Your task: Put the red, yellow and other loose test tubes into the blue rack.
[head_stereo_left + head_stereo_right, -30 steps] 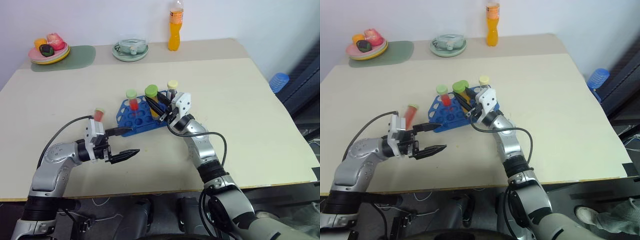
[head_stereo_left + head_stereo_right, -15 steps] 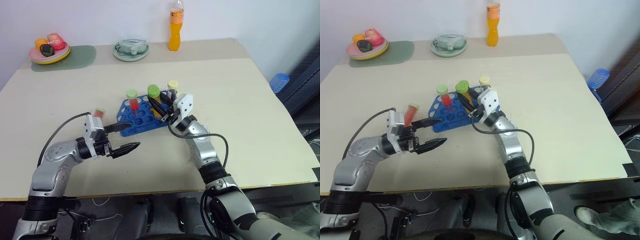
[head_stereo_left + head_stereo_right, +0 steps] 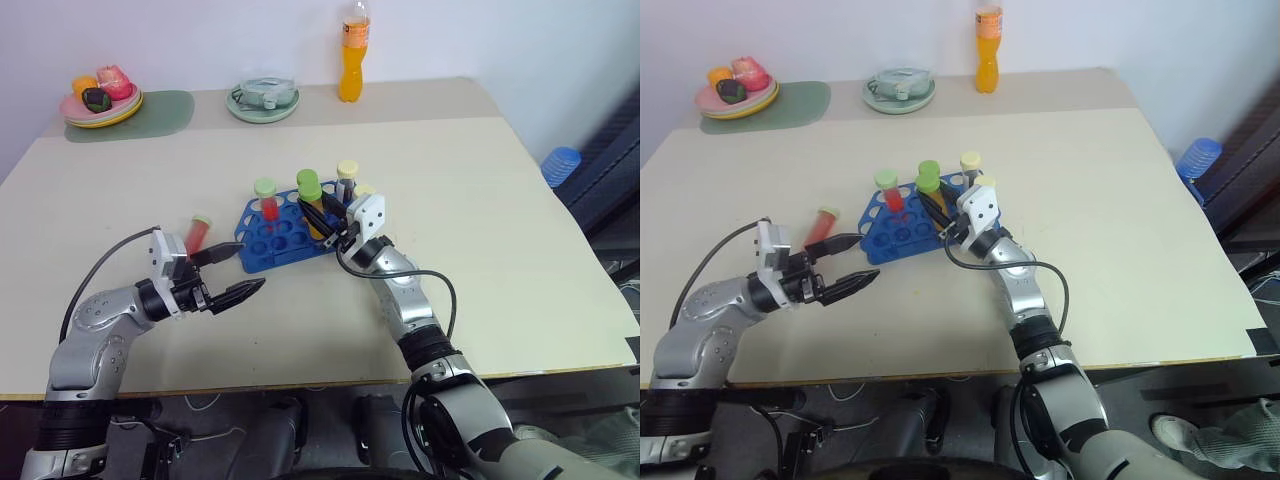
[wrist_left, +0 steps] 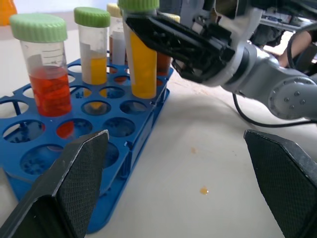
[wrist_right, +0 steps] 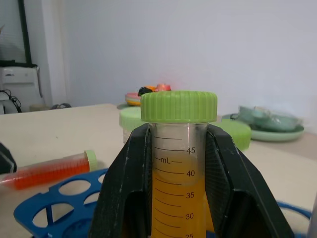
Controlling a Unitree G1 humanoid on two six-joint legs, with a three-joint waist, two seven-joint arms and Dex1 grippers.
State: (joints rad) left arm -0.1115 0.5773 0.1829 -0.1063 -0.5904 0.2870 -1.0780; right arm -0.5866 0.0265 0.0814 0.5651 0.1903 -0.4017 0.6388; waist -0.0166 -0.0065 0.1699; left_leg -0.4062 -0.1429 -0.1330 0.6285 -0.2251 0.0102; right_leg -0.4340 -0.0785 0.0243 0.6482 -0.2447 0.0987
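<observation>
Across the cream desk (image 3: 470, 200) sits the blue rack (image 3: 285, 232), with tubes standing in it. Right pincer (image 3: 322, 215) pinches a green-capped yellow tube (image 5: 178, 168) upright over the rack. Left pincer (image 3: 232, 272) hovers spread just beside the rack, near a red tube (image 3: 198, 233) lying loose.

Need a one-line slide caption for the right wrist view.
Right hand shut on a green-capped yellow tube above the blue rack; a red tube lies on the table behind.
</observation>
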